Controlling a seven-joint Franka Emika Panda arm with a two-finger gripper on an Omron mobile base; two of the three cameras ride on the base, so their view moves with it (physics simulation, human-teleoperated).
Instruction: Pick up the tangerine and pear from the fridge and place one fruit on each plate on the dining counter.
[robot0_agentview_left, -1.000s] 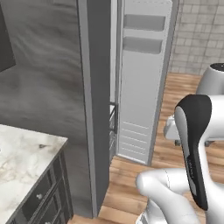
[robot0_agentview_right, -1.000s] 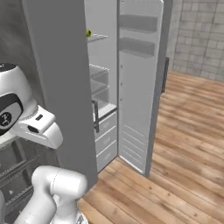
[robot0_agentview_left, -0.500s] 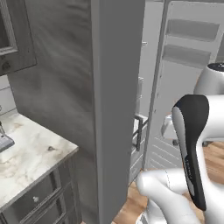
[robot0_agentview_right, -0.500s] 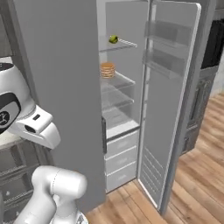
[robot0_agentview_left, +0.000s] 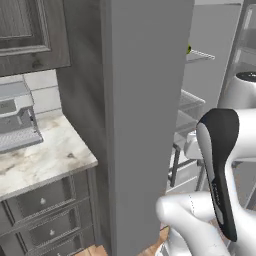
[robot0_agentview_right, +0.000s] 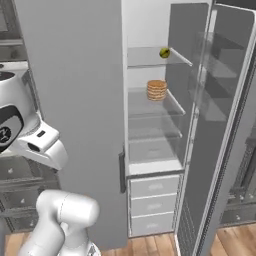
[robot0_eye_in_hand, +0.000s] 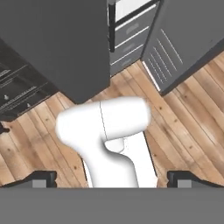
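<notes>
The grey-steel fridge (robot0_agentview_right: 75, 100) stands open, its door (robot0_agentview_right: 215, 125) swung out to the right. On its top glass shelf lies the pear (robot0_agentview_right: 164, 52), small and yellow-green; it also peeks past the fridge's side wall (robot0_agentview_left: 145, 125) as the pear (robot0_agentview_left: 189, 49). In the hand view my gripper (robot0_eye_in_hand: 113, 179) points down at the wooden floor, well below and short of the shelves. Its fingertips (robot0_eye_in_hand: 41, 179) stand wide apart and open, with nothing between them. The tangerine, the plates and the dining counter are out of view.
A tan stack of pancakes (robot0_agentview_right: 156, 90) sits on the second shelf, above white drawers (robot0_agentview_right: 155, 205). Left of the fridge is a marble wall counter (robot0_agentview_left: 40, 160) with an appliance (robot0_agentview_left: 15, 122) and dark drawers (robot0_agentview_left: 45, 200).
The whole picture has shifted: the base has swung round, so the fridge's open interior now faces the right base view. The pear and pancakes stay on their shelves.
</notes>
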